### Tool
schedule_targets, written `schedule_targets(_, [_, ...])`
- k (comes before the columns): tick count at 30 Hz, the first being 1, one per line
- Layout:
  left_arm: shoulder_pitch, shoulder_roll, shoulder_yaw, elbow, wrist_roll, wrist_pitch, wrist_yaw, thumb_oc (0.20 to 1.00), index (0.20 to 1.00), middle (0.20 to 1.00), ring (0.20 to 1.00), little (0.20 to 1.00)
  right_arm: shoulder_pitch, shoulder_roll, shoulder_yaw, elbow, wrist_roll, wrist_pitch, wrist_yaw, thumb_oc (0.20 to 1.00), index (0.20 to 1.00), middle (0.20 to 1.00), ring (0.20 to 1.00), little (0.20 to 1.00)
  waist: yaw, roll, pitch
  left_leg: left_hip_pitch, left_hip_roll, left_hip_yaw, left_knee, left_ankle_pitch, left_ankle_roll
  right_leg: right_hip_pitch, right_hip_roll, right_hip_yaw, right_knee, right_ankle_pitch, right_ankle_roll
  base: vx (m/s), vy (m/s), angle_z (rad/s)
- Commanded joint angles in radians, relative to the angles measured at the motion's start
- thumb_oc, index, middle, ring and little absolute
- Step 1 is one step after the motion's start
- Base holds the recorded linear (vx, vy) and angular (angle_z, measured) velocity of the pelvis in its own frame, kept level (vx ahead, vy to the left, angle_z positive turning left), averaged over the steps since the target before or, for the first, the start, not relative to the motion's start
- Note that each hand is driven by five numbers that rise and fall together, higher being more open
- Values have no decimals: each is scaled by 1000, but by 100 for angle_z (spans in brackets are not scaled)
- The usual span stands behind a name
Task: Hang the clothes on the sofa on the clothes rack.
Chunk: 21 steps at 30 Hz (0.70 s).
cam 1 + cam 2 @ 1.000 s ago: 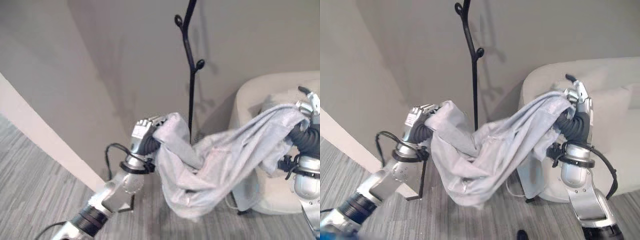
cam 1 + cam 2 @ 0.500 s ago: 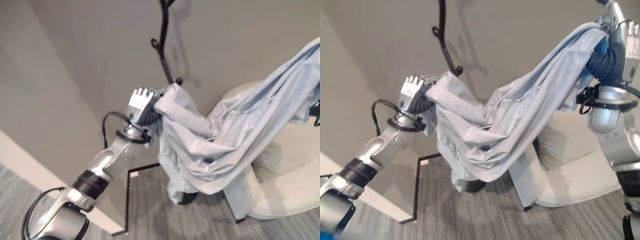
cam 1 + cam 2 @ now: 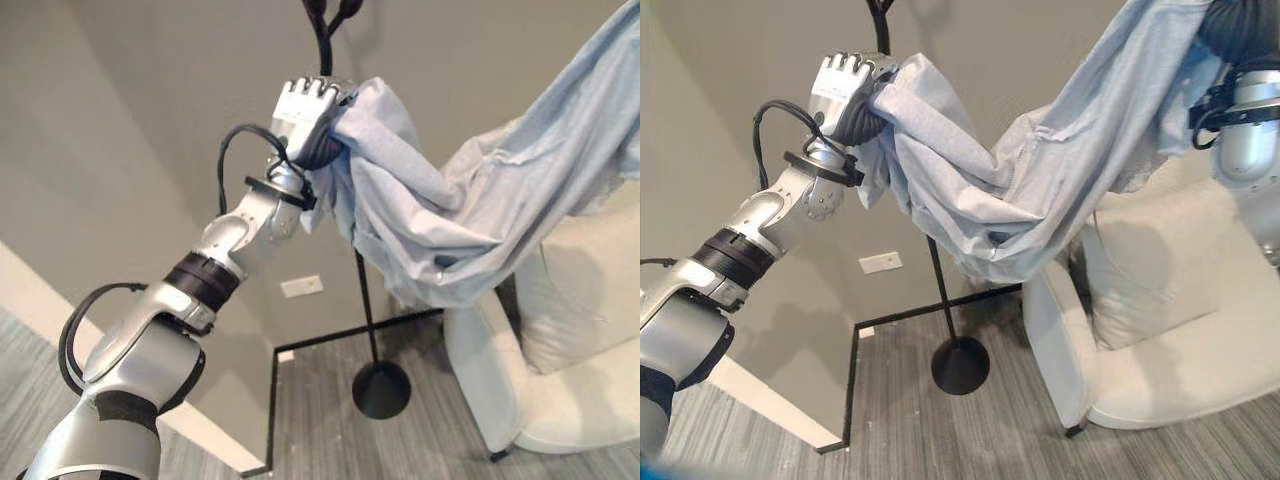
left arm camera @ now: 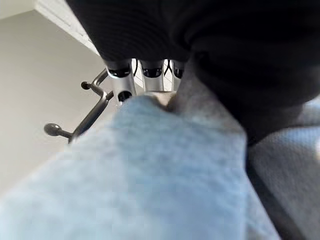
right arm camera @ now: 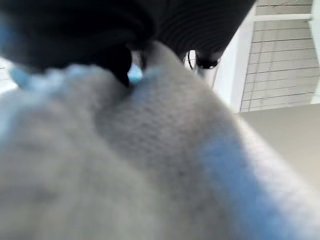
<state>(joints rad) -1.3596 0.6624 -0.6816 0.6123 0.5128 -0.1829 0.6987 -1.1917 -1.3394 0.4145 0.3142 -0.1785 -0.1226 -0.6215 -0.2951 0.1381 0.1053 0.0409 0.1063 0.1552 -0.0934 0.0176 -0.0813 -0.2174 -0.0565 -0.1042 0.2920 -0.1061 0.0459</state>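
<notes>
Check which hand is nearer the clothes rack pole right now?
Left. The left hand grips the garment right beside the clothes rack pole, just under its hooks. The right hand holds the other end well off to the side, above the sofa.

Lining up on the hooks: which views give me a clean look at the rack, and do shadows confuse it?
Left wrist view: two rack hooks stand dark against the pale wall, past the left robot hand; the garment blocks the rest. Right wrist view: garment covers nearly everything. Right eye view: the rack pole reads black on grey wall, only soft shadows nearby.
</notes>
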Motion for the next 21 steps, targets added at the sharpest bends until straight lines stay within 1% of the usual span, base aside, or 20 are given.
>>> schedule_targets(1, [-32,48,17,85,-74,31,7,200,200,200,200,200,-144,11,55,97,34,3,1,200,200,200,200,200,2,-81,-65,157,-25,42,152,-15,-57,65,16,99,-202,129,61,107,-154,40])
schedule_targets(2, [-39,50,12,121,-89,31,-1,200,200,200,200,200,-198,21,106,161,43,5,2,200,200,200,200,200,6,-84,-60,146,-16,32,206,16,-69,89,21,97,-202,120,48,165,-261,28])
schedule_targets(3, [-49,58,3,180,-114,38,-9,200,200,200,200,200,-301,24,195,259,71,11,10,200,200,200,200,200,22,-107,-43,77,-6,6,366,91,-87,127,23,107,-203,102,20,173,-262,18])
schedule_targets(4, [-52,51,7,210,-133,47,-9,200,200,200,200,200,-346,41,233,309,85,15,10,200,200,200,200,200,30,-119,-35,50,-3,-4,442,116,-93,141,26,117,-199,92,6,132,-248,2])
schedule_targets(5, [-54,45,12,239,-150,48,-11,200,200,200,200,200,-385,57,271,364,101,14,15,200,200,200,200,200,36,-130,-30,24,-5,-11,498,130,-88,147,22,124,-201,90,-2,147,-197,-13])
schedule_targets(6, [-61,35,1,292,-176,44,-20,200,200,200,200,200,-450,93,340,469,121,23,16,200,200,200,200,200,54,-150,-21,-23,-1,-3,557,122,-73,170,16,140,-204,78,-10,137,-147,-20])
schedule_targets(7, [-60,26,-1,314,-184,42,-24,200,200,200,200,200,-473,104,369,511,133,22,20,200,200,200,200,200,60,-152,-18,-45,11,10,551,117,-70,180,11,142,-208,75,-7,127,-95,-21])
schedule_targets(8, [-61,25,-1,317,-185,41,-23,200,200,200,200,200,-481,105,377,516,135,20,20,200,200,200,200,200,60,-150,-18,-44,11,11,551,115,-69,180,11,143,-209,75,-7,188,-12,-3])
schedule_targets(9, [-48,31,-5,336,-183,39,-23,200,200,200,200,200,-486,107,393,536,155,21,34,200,200,200,200,200,69,-152,-22,-72,41,34,463,82,-58,202,0,144,-223,65,3,156,8,15])
schedule_targets(10, [-46,31,-4,336,-183,39,-23,200,200,200,200,200,-488,107,397,537,156,21,34,200,200,200,200,200,72,-153,-22,-64,39,38,455,83,-56,207,-3,147,-225,64,5,256,29,24])
schedule_targets(11, [-32,38,2,329,-181,43,-20,200,200,200,200,200,-482,100,399,525,153,22,35,200,200,200,200,200,76,-148,-24,-65,55,42,370,60,-54,219,-6,145,-231,50,16,202,57,14])
schedule_targets(13, [4,57,28,291,-187,48,-10,200,200,200,200,200,-464,76,393,504,151,22,25,200,200,200,200,200,93,-141,-29,-97,68,44,166,82,-60,238,-19,143,-242,28,30,270,82,11])
schedule_targets(15, [5,73,25,281,-191,44,-6,200,200,200,200,200,-471,50,407,510,152,18,13,200,200,200,200,200,112,-135,-27,-149,93,27,44,144,-84,263,-26,144,-245,11,36,258,65,50])
schedule_targets(16, [0,76,19,286,-192,44,-2,200,200,200,200,200,-478,37,419,514,153,14,12,200,200,200,200,200,114,-140,-24,-178,102,23,8,157,-94,278,-34,147,-247,6,40,396,71,57])
schedule_targets(17, [-11,78,10,306,-191,41,-10,200,200,200,200,200,-504,37,450,523,156,14,21,200,200,200,200,200,108,-133,-27,-202,109,34,6,133,-103,310,-40,149,-252,-6,55,315,53,32])
schedule_targets(18, [-10,79,12,306,-191,40,-10,200,200,200,200,200,-507,38,454,524,156,14,21,200,200,200,200,200,109,-132,-27,-200,109,36,6,131,-103,310,-40,151,-253,-6,55,349,87,-1])
schedule_targets(19, [0,81,22,298,-189,37,-8,200,200,200,200,200,-507,43,451,524,146,17,26,200,200,200,200,200,113,-119,-29,-184,112,33,6,141,-106,329,-38,164,-256,-14,60,267,95,-33])
schedule_targets(20, [8,86,28,292,-183,38,4,200,200,200,200,200,-490,50,431,512,150,14,21,200,200,200,200,200,121,-109,-35,-170,106,33,6,153,-113,354,-51,170,-271,-18,70,480,174,-77])
schedule_targets(21, [21,96,36,285,-174,34,-1,200,200,200,200,200,-467,60,404,498,149,19,31,200,200,200,200,200,125,-100,-44,-153,87,46,6,156,-108,373,-75,184,-293,-6,78,447,163,-104])
